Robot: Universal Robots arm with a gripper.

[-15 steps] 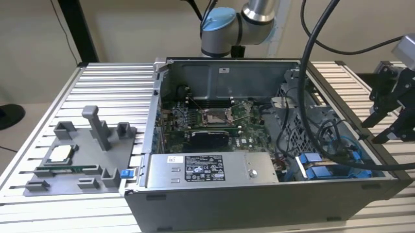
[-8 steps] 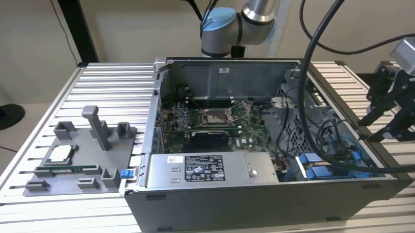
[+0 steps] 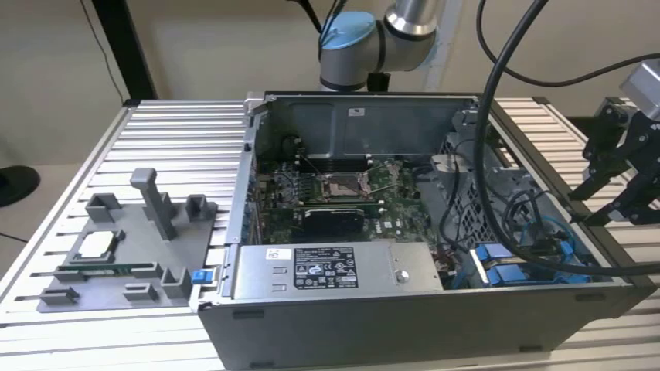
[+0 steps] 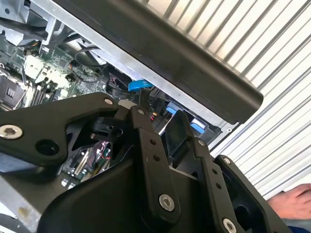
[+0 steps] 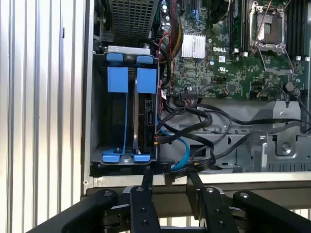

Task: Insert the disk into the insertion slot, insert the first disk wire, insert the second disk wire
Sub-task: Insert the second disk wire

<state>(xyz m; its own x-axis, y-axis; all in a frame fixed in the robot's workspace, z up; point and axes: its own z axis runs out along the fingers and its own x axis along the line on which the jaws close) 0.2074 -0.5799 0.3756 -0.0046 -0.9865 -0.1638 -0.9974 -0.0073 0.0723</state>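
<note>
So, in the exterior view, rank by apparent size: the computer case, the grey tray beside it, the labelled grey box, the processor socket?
1. computer case
2. grey tray
3. labelled grey box
4. processor socket, though it lies farther back

1. The disk stands on edge inside the slot, its dark body clipped in a bright blue carrier with a broad tab at one end and a small clip at the other
2. The slot is a grey bay in a corner of the computer case
3. A blue wire and black wires curve just beside the disk's edge; whether any is plugged in cannot be told
</note>
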